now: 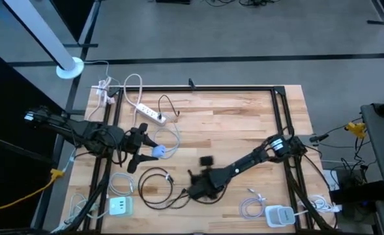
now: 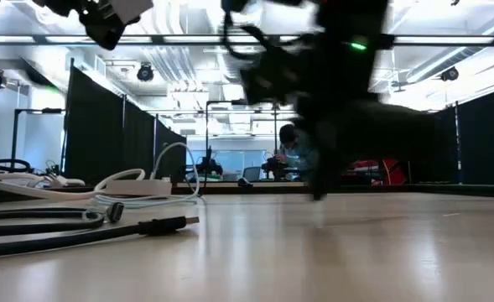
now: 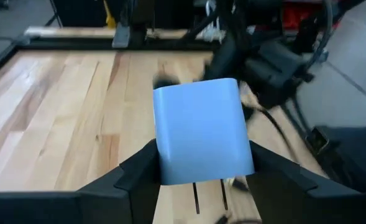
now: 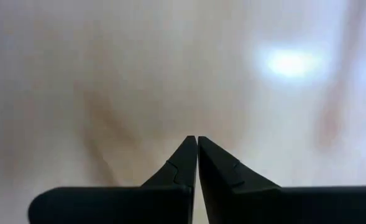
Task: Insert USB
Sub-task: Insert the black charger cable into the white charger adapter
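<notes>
The left pincer pinches a blue charger block above the worktop's left side. The right pincer, pressed together and empty, hangs low by the front edge. The black cable lies just beside it, nearer the right arm.

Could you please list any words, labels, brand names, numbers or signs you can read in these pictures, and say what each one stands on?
No text can be read in any view.
The blue charger block held between the left gripper fingers shows a plain face, no print.
The white power strip and the chargers by the table's near edge are too small to show markings.
The right gripper, shut, sees only blurred wood.
</notes>
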Robot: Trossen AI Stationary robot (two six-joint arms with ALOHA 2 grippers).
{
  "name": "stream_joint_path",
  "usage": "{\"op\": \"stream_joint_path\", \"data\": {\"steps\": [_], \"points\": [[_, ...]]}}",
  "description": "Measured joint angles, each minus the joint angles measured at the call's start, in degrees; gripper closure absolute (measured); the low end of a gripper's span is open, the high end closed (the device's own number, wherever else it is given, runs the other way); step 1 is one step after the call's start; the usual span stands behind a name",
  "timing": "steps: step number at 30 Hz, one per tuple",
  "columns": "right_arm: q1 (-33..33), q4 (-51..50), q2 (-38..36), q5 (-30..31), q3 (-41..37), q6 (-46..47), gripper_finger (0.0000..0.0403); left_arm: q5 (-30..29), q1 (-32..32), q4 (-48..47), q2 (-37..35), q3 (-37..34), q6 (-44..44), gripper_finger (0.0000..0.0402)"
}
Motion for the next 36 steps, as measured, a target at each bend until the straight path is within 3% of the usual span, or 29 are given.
{"op": "stream_joint_path", "data": {"steps": [2, 4, 8, 11, 15, 19, 26, 31, 36], "points": [[0.36, -0.39, -2.08, 1.99, -2.01, 1.81, 0.0403, 0.09, -0.12, 1.57, 0.42, 0.13, 0.27, 0.0204], [0.86, 7.85, -4.55, 2.13, -3.34, 0.65, 0.0403, 0.09, -0.22, 1.01, 0.36, -0.04, 0.39, 0.0204], [1.55, 28.03, -6.38, -6.82, -5.1, -12.52, 0.0403, 0.09, -0.22, 1.78, 1.0, 0.03, 2.38, 0.0204], [0.89, 34.21, -4.95, -8.75, -5.15, -22.17, 0.0402, 0.08, -0.2, 3.72, 1.06, 0.09, 3.64, 0.0204], [-0.3, 34.67, -2.58, -10.78, -4.28, -27.49, 0.0375, 0.07, -0.2, 3.72, 0.92, 0.04, 4.02, 0.0204], [-1.22, 35.49, -1.56, -17.52, -2.79, -28.52, 0.0309, 0.05, -0.15, 4.26, 0.88, 0.04, 5.04, 0.0204], [-1.99, 39.5, -0.68, -17.92, -1.94, -36.03, 0.0209, -0.48, -0.15, 7.07, 1.71, 0.04, 5.81, 0.0204], [-2.98, 40.69, 2.08, -19.31, -2.07, -38.69, 0.0199, -0.52, -0.09, 10.0, 3.04, 0.04, 5.83, 0.0204], [-2.6, 43.77, 4.04, -19.4, -1.76, -40.7, 0.0227, -0.59, -0.04, 11.05, 4.14, 0.04, 5.5, 0.0204]]}}
